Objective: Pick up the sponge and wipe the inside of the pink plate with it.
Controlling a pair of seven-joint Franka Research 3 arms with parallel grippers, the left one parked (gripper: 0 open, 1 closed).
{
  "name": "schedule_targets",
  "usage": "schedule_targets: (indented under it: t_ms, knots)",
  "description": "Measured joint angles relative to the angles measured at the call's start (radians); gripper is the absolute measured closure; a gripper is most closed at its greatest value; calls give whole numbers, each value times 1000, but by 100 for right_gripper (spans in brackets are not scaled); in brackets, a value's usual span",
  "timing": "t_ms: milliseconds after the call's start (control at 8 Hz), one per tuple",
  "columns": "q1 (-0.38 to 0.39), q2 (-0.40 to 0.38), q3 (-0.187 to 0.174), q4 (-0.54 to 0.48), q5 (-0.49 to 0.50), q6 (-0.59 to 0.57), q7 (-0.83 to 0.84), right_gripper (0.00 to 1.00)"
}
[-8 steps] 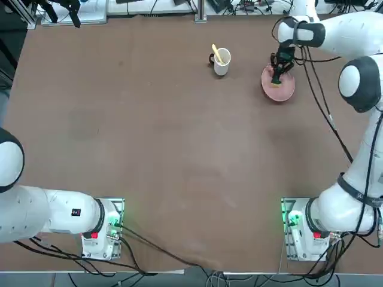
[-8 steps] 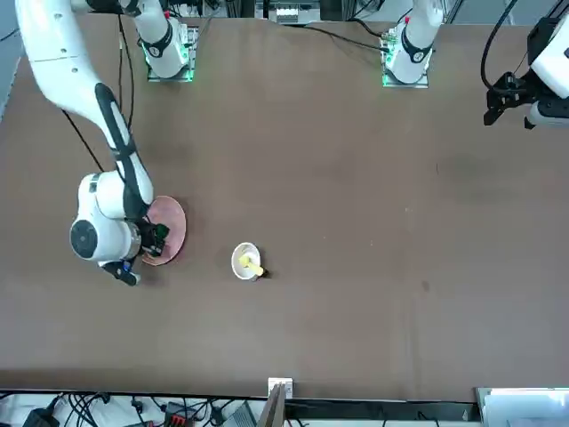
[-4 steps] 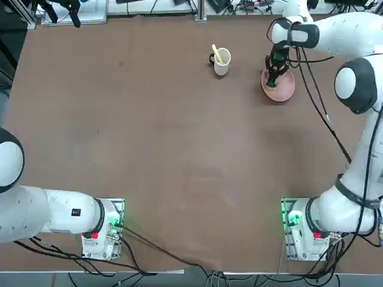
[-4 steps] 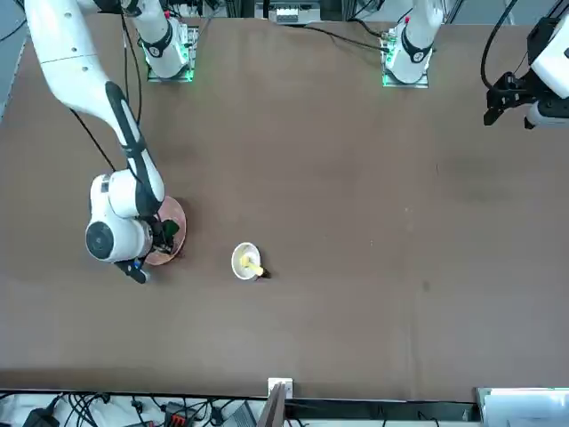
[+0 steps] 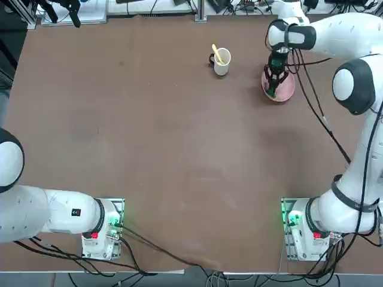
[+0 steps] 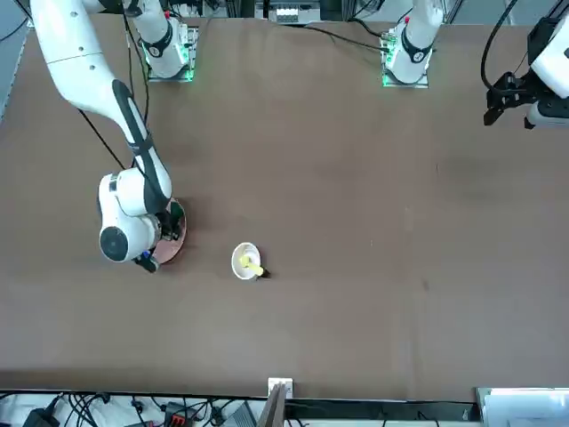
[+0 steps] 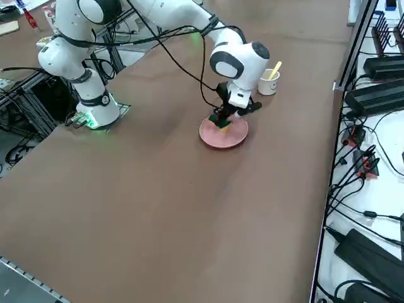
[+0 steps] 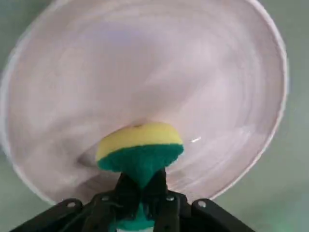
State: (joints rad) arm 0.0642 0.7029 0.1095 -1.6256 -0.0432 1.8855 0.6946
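Note:
The pink plate (image 5: 285, 89) lies at the far right of the table, also seen as the pink plate (image 7: 226, 136) and filling the wrist view as the pink plate (image 8: 203, 72). My right gripper (image 8: 141, 189) is shut on the sponge (image 8: 139, 152), squeezing its green layer, and the yellow layer presses down onto the plate's inside. From overhead the right gripper (image 5: 273, 87) stands over the plate's left part. From the side the sponge (image 7: 220, 122) shows at the plate's far edge. In the front view my wrist covers most of the pink plate (image 6: 175, 244).
A white mug (image 5: 222, 61) holding a yellow stick stands left of the plate, a short gap away; it also shows as the white mug (image 6: 246, 261). The table's far edge runs just beyond the plate.
The right gripper has slid with the sponge across the plate, towards its left side as seen from overhead, and the wrist has turned. The plate and the mug have stayed put.

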Motion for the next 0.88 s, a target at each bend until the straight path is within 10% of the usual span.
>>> schedule_targets:
  t_ms: [875]
  knots:
    - [-22, -30, -58, -57, -167, 5, 0, 92]
